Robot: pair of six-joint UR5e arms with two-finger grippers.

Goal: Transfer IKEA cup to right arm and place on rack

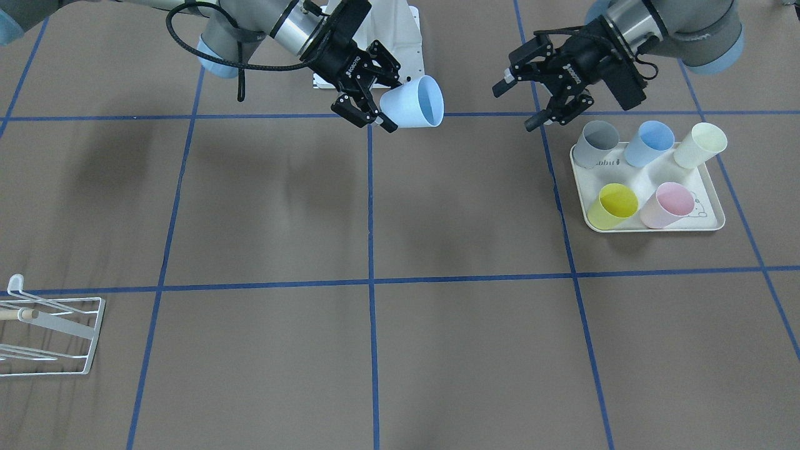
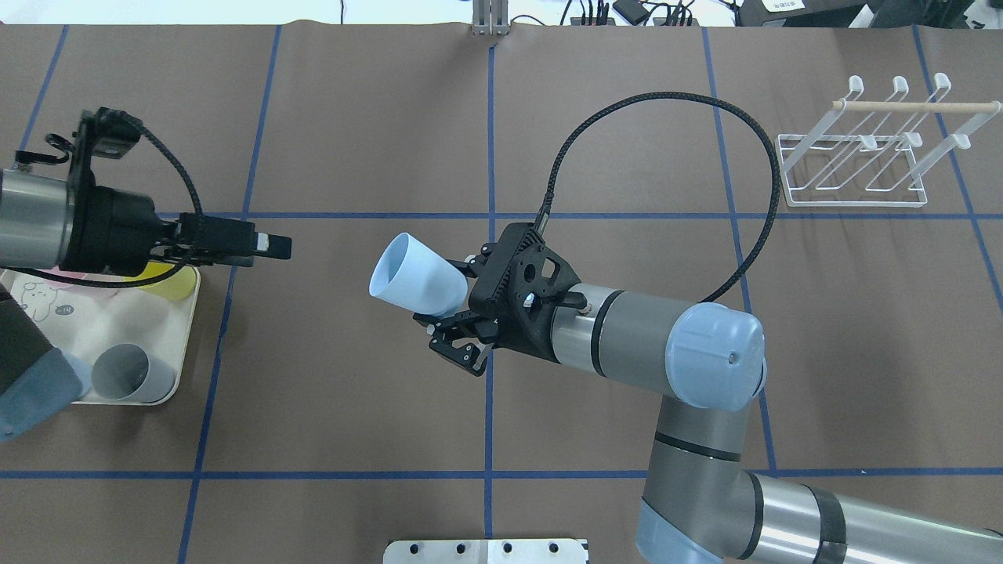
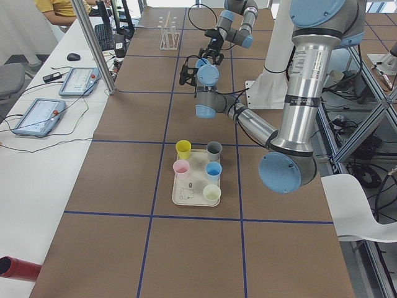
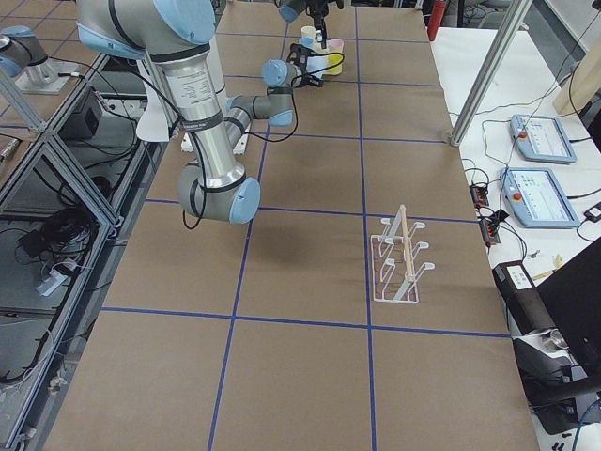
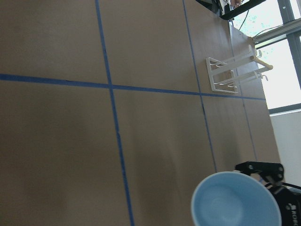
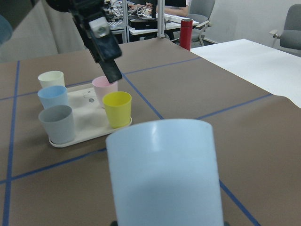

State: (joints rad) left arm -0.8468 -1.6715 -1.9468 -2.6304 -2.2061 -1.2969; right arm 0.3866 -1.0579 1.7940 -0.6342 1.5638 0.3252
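My right gripper [image 1: 394,103] is shut on the base end of a light blue IKEA cup [image 1: 412,102], holding it on its side above the table with the mouth towards the left arm. The overhead view shows that cup [image 2: 415,280] in the right gripper [image 2: 440,294] near the table's middle. My left gripper [image 1: 522,100] hangs open and empty a short gap from the cup's mouth. The left wrist view looks into the cup [image 5: 235,202], and the cup [image 6: 164,174] fills the lower right wrist view. The white wire rack [image 2: 854,168] with its wooden rod stands far off on the right arm's side.
A cream tray [image 1: 650,227] under the left gripper holds several upright cups: grey [image 1: 595,144], blue [image 1: 649,142], cream [image 1: 700,145], yellow [image 1: 612,205] and pink [image 1: 667,205]. Blue tape lines cross the brown table. A white base plate [image 1: 400,37] sits behind the right gripper.
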